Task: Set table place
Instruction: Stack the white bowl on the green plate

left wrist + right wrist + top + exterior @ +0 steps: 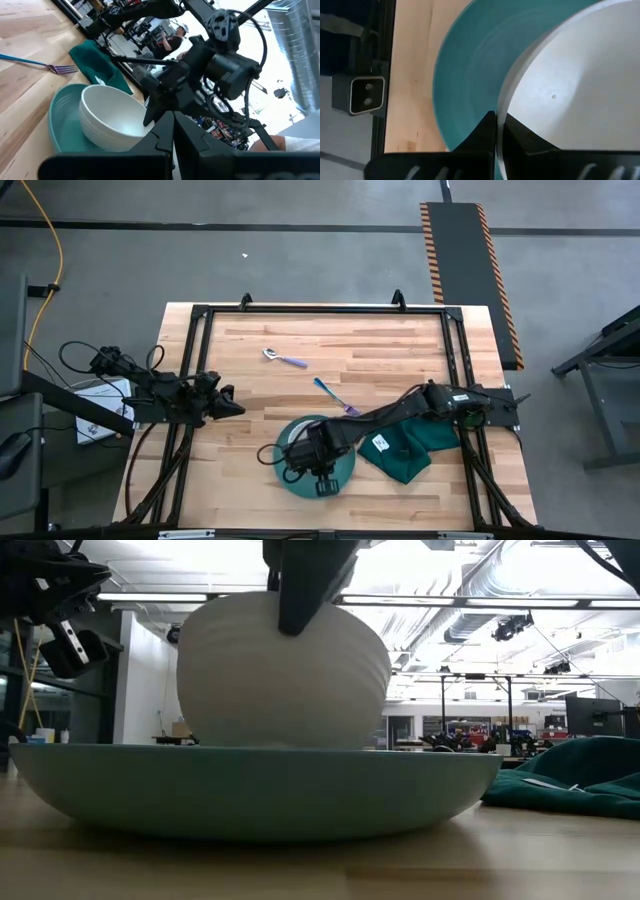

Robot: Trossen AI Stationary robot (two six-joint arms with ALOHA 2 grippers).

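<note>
A white bowl (pixel 283 670) sits in the round teal plate (pixel 250 790) at the table's near middle; its base is hidden behind the plate's rim. My right gripper (pixel 498 131) reaches in from the table's right and is shut on the bowl's rim. It covers most of the bowl in the high view (pixel 281 451). The fork (pixel 335 395) and the spoon (pixel 283 358) lie flat on the wood farther back. My left gripper (pixel 232 404) hovers shut and empty at the table's left, facing the plate. My right gripper pinches the bowl's rim (pixel 504 107), one finger inside the bowl and one outside. The fingers (pixel 303 595) come from above, pointing down. The bowl stands upright with its open side up, down inside the teal plate (pixel 465 75).
A dark green cloth (pixel 405 448) with a white tag lies just right of the plate, under my right arm. The black frame (pixel 320 309) runs along the table's far, left and right edges. Bare wood lies between the plate and my left gripper.
</note>
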